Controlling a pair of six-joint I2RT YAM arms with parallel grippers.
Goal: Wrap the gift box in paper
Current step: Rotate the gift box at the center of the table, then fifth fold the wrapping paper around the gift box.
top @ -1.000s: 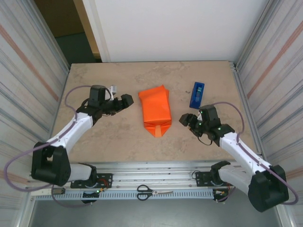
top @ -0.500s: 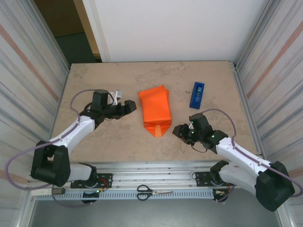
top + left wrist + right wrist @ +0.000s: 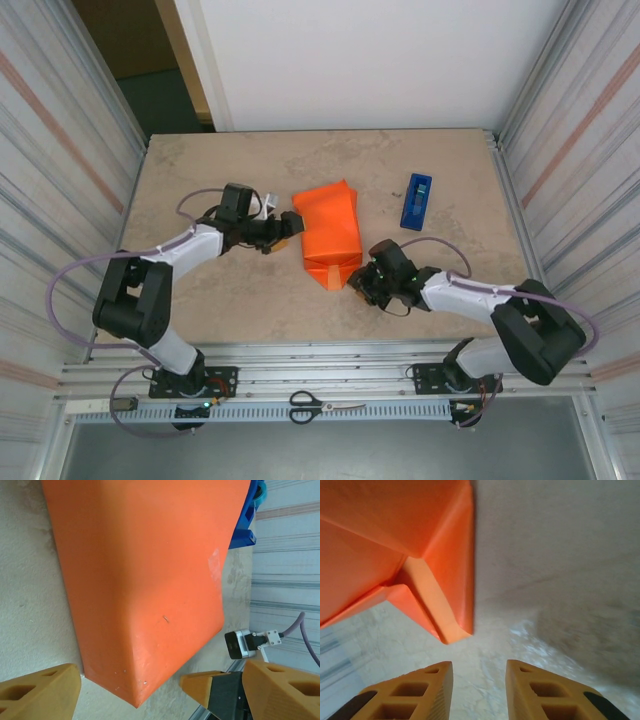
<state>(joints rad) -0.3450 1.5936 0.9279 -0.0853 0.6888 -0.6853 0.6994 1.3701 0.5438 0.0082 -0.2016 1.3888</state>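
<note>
paper point(image 3: 395, 540) just ahead of right hand point(image 3: 476, 672)

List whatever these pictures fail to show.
- Gift box: top view, wrapped under the paper.
- Blue dispenser: left wrist view, cut by the top edge and the paper.
- Table: right wrist view, blurred on the right.

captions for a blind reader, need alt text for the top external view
Orange paper, folded into a parcel, lies on the table with a pointed flap toward the arms. The left gripper is at its left edge, the right gripper by the flap's tip; a blue tape dispenser lies to its right.
</note>
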